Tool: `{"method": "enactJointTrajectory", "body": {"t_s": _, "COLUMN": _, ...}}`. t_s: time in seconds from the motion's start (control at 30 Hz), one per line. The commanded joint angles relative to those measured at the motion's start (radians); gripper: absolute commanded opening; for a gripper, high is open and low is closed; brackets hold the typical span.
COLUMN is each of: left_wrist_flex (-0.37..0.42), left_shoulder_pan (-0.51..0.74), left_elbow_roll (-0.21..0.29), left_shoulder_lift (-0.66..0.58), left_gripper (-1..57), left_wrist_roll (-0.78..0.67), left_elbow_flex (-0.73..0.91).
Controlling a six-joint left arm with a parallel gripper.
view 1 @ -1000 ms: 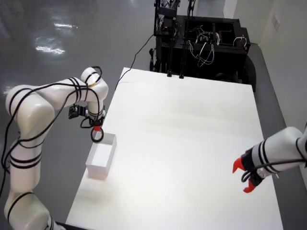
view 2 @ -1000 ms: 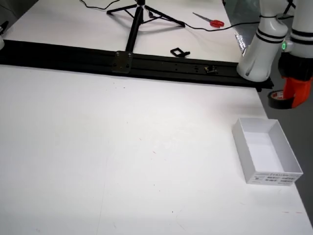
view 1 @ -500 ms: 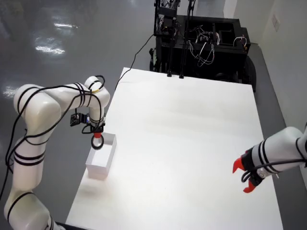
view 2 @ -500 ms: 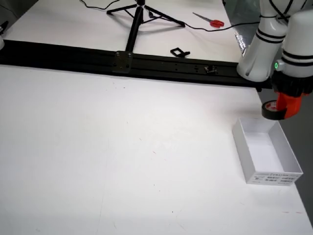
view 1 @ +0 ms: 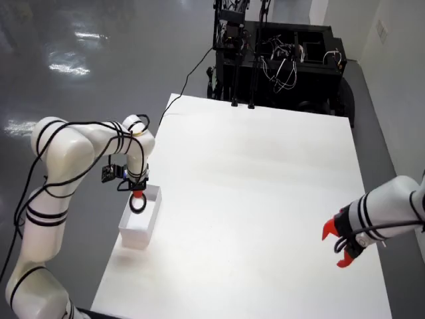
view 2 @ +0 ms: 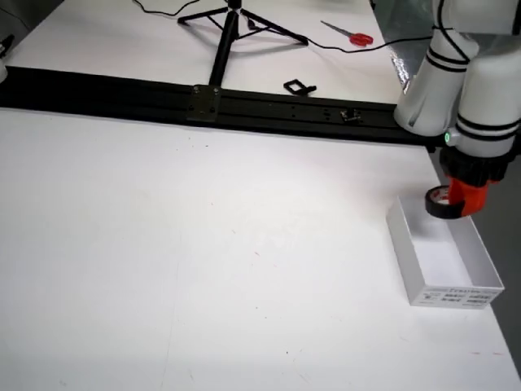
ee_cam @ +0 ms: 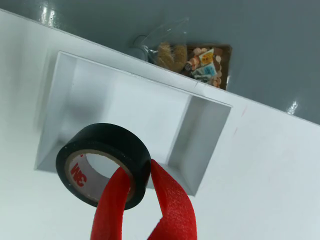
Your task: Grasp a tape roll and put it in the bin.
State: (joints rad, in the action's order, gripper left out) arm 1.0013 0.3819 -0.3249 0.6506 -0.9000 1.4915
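Observation:
A black tape roll [ee_cam: 107, 141] with a tan printed core hangs over the open white bin [ee_cam: 200, 145] in the view that rides on the gripper. My gripper [ee_cam: 140, 172] is shut on the black tape roll, one red finger inside the ring and one outside. In the view from above, the gripper [view 1: 137, 197] holds the roll [view 1: 137, 205] over the far end of the bin [view 1: 141, 229] at the table's left edge. The view from the side shows the roll [view 2: 442, 205] just above the bin's [view 2: 456, 289] far rim, under the gripper [view 2: 461, 198].
A second arm with red fingers [view 1: 340, 243] hangs still at the table's right side in the view from above. A black rail [view 2: 244, 106], a tripod and red scissors [view 2: 354, 36] lie beyond the table. A bag of small items [ee_cam: 192, 57] sits on the floor past the bin.
My gripper has carried the tape roll from just outside the bin's far end to over the bin and lower. The second arm has not moved.

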Motion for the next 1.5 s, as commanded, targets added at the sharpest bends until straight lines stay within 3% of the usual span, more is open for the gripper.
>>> {"method": "enactJointTrajectory", "body": {"t_s": 0.03, "left_wrist_flex": -0.086, "left_shoulder_pan": -0.023, "left_elbow_roll": -0.023, "left_shoulder_lift": 0.077, "left_gripper": -0.7, "left_wrist_roll": -0.039, "left_elbow_flex": 0.004}}
{"method": "enactJointTrajectory", "body": {"t_s": 0.17, "left_wrist_flex": -0.087, "left_shoulder_pan": -0.031, "left_elbow_roll": -0.039, "left_shoulder_lift": 0.075, "left_gripper": -0.4, "left_wrist_roll": -0.039, "left_elbow_flex": 0.004}}
{"method": "enactJointTrajectory", "body": {"t_s": 0.23, "left_wrist_flex": -0.09, "left_shoulder_pan": -0.031, "left_elbow_roll": -0.039, "left_shoulder_lift": 0.073, "left_gripper": 2.7, "left_wrist_roll": -0.039, "left_elbow_flex": 0.004}}
{"method": "enactJointTrajectory", "body": {"t_s": 0.33, "left_wrist_flex": -0.099, "left_shoulder_pan": -0.026, "left_elbow_roll": -0.04, "left_shoulder_lift": 0.073, "left_gripper": 18.5, "left_wrist_roll": -0.039, "left_elbow_flex": 0.004}}
{"method": "enactJointTrajectory", "body": {"t_s": 0.47, "left_wrist_flex": -0.107, "left_shoulder_pan": -0.012, "left_elbow_roll": -0.04, "left_shoulder_lift": 0.075, "left_gripper": 23.0, "left_wrist_roll": -0.039, "left_elbow_flex": 0.004}}
{"method": "enactJointTrajectory", "body": {"t_s": 0.63, "left_wrist_flex": -0.096, "left_shoulder_pan": -0.003, "left_elbow_roll": -0.039, "left_shoulder_lift": 0.077, "left_gripper": 21.0, "left_wrist_roll": -0.037, "left_elbow_flex": 0.004}}
{"method": "enactJointTrajectory", "body": {"t_s": 0.8, "left_wrist_flex": -0.058, "left_shoulder_pan": 0.058, "left_elbow_roll": -0.029, "left_shoulder_lift": 0.081, "left_gripper": 0.5, "left_wrist_roll": -0.037, "left_elbow_flex": 0.001}}
{"method": "enactJointTrajectory", "body": {"t_s": 0.83, "left_wrist_flex": -0.052, "left_shoulder_pan": 0.08, "left_elbow_roll": -0.029, "left_shoulder_lift": 0.075, "left_gripper": -0.5, "left_wrist_roll": -0.037, "left_elbow_flex": 0.0}}
{"method": "enactJointTrajectory", "body": {"t_s": 1.13, "left_wrist_flex": 0.022, "left_shoulder_pan": 0.273, "left_elbow_roll": -0.032, "left_shoulder_lift": -0.109, "left_gripper": -0.5, "left_wrist_roll": -0.077, "left_elbow_flex": -0.004}}
{"method": "enactJointTrajectory", "body": {"t_s": 1.5, "left_wrist_flex": 0.054, "left_shoulder_pan": 0.535, "left_elbow_roll": -0.014, "left_shoulder_lift": -0.114, "left_gripper": -0.5, "left_wrist_roll": -0.086, "left_elbow_flex": -0.05}}
